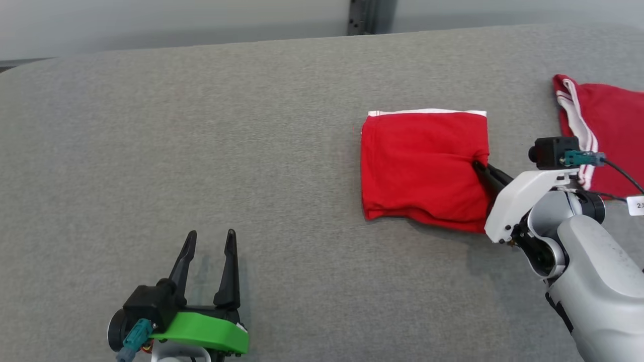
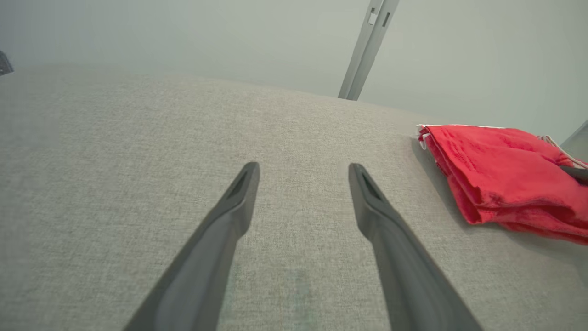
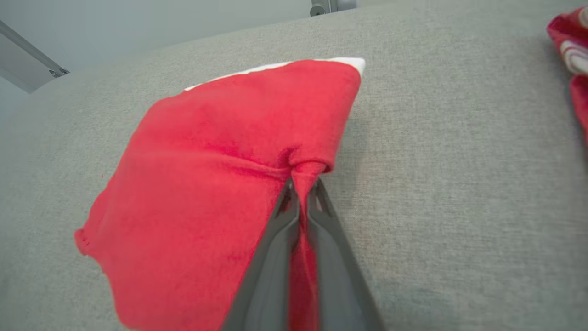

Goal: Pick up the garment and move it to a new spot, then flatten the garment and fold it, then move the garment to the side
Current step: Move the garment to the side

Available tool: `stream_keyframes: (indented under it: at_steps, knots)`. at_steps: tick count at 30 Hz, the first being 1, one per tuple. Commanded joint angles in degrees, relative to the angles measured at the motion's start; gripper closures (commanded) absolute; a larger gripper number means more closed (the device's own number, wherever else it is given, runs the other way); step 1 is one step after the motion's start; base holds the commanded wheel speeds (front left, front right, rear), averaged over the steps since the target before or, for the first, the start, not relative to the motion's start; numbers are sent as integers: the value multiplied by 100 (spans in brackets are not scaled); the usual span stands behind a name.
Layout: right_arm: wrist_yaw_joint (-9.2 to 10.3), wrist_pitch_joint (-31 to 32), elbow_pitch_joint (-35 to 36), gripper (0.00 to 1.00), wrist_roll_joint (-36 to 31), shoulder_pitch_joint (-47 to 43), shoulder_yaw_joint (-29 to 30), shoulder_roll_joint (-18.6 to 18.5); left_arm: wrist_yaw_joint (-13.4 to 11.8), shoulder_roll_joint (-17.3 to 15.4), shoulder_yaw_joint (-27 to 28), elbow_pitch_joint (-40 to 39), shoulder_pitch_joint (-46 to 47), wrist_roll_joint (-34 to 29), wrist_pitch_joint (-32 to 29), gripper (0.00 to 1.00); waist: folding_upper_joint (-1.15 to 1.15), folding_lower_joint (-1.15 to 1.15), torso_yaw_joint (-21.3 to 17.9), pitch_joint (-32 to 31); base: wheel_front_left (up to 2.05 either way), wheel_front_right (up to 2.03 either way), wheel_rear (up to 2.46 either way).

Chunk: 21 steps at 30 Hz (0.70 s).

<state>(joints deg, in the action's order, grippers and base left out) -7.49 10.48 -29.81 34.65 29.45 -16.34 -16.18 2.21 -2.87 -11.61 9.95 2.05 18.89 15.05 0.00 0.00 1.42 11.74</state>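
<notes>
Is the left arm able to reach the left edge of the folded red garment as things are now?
Probably yes. The left gripper is open, and bare grey surface lies between it and the folded red garment. The right gripper pinches its right edge, so the left edge is free.

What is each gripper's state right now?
Left gripper: open, empty.
Right gripper: shut on the garment, pinching its edge.
</notes>
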Motion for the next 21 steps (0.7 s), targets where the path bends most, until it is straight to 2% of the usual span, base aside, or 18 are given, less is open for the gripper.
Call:
stream_keyframes:
  at_steps: [1,7,11,16,21]
  knots:
    - [1,-49,90,100,11,-82,5,-43,21,-33,20,-14,32,-47,15,0,0,0,-925,22,0,0,0]
    - [1,-59,350,100,6,-31,74,-112,55,-162,4,-30,164,-191,12,0,0,0,-1857,173,0,0,0]
    - [1,-125,392,100,-64,74,134,-32,66,-235,-72,-78,285,-265,-70,0,0,0,-2246,318,0,0,0]
    - [1,-186,339,100,-56,236,122,13,70,-298,-117,-127,379,-299,-158,0,0,0,-2367,441,0,0,0]
    - [1,-297,139,100,-159,552,63,-84,39,-318,-127,-111,421,-270,-174,0,0,0,-2143,459,0,0,0]
